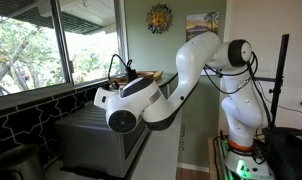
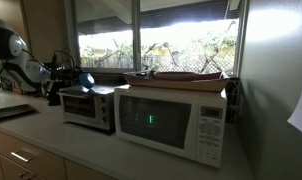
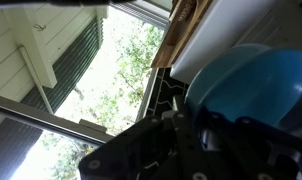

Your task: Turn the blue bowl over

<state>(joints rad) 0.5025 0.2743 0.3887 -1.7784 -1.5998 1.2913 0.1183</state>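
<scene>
Wrist view: gripper [image 3: 196, 125] shows as dark fingers along the bottom edge. I cannot tell whether the jaws are spread or pinching the rim.

Blue bowl [image 3: 256, 85] sits directly at the gripper and fills the right of the frame, with its hollow inside towards the camera. Its edge runs in between the gripper's fingers.

In an exterior view the bowl [image 2: 87, 80] is a small blue patch at the top of the grey oven [image 2: 88, 110], with the arm [image 2: 16, 60] reaching in from the side. It is not clear whether the bowl rests on the oven or is lifted just off it.

The white microwave [image 2: 171, 122] stands just beside the oven, both of them on the counter [image 2: 51, 145]. The window [image 3: 101, 70] is close behind, with trees outside.

Judgement on risks:
- The smooth, rounded wall gives a poor hold. If only the rim is caught, the bowl could slip out partway through the turn.
- The work is done high up on the oven top. A dropped bowl would likely roll off to the counter or behind the oven.
- The window frame is close behind. A wide wrist turn could knock against it, or push the bowl toward the microwave.
- The wrist camera's view is partly blocked, so a bad grip would be hard to notice.
</scene>
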